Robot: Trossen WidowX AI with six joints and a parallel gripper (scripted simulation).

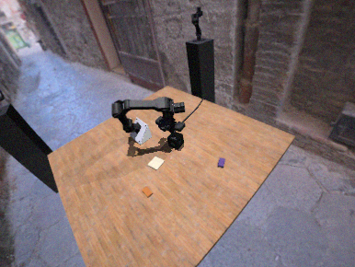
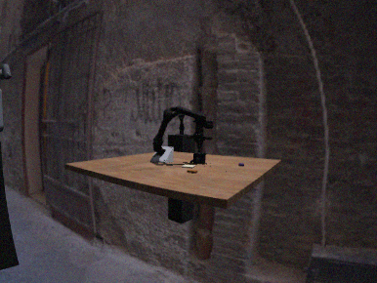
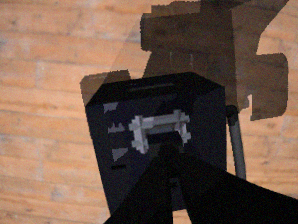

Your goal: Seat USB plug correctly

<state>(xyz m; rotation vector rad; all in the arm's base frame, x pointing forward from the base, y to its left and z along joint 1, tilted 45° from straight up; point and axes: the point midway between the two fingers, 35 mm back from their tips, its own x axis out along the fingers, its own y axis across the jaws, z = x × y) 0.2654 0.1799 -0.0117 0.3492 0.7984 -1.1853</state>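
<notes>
My gripper [image 1: 177, 125] [image 2: 200, 140] [image 3: 170, 165] is clamped on something dark, apparently the plug [image 3: 167, 139], directly above the power cube [image 1: 176, 140] [image 2: 199, 158] [image 3: 204, 107]. The cube stands on the table [image 1: 184, 193] [image 2: 215, 182] [image 3: 35, 125]; I can't tell how deep the plug sits.

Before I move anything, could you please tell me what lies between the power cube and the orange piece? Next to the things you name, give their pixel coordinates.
The pale yellow pad [image 1: 155, 163] [image 2: 188, 166] lies roughly between the power cube [image 1: 176, 141] [image 2: 199, 158] [image 3: 205, 120] and the orange piece [image 1: 147, 191] [image 2: 192, 171], as the top view shows.
</notes>
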